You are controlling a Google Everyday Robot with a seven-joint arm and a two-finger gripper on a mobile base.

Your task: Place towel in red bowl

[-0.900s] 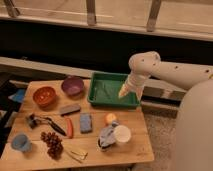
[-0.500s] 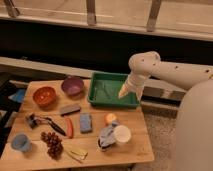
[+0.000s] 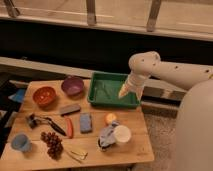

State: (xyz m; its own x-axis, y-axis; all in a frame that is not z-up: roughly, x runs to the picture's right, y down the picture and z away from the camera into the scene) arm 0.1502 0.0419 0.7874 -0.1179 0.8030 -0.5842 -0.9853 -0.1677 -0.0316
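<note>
The red bowl [image 3: 44, 95] sits at the table's left back, empty. The towel [image 3: 107, 134], a crumpled grey-blue cloth, lies at the front right of the table, next to a white cup [image 3: 122, 134]. My gripper [image 3: 123, 92] hangs at the end of the white arm above the right side of the green tray [image 3: 98, 98], well away from the towel and the bowl.
A purple bowl [image 3: 73, 85] stands beside the red one. On the table lie a grey block [image 3: 70, 108], a blue sponge [image 3: 86, 122], a red tool [image 3: 69, 127], a black brush [image 3: 44, 122], grapes [image 3: 52, 143], a blue cup [image 3: 20, 142] and an orange [image 3: 110, 118].
</note>
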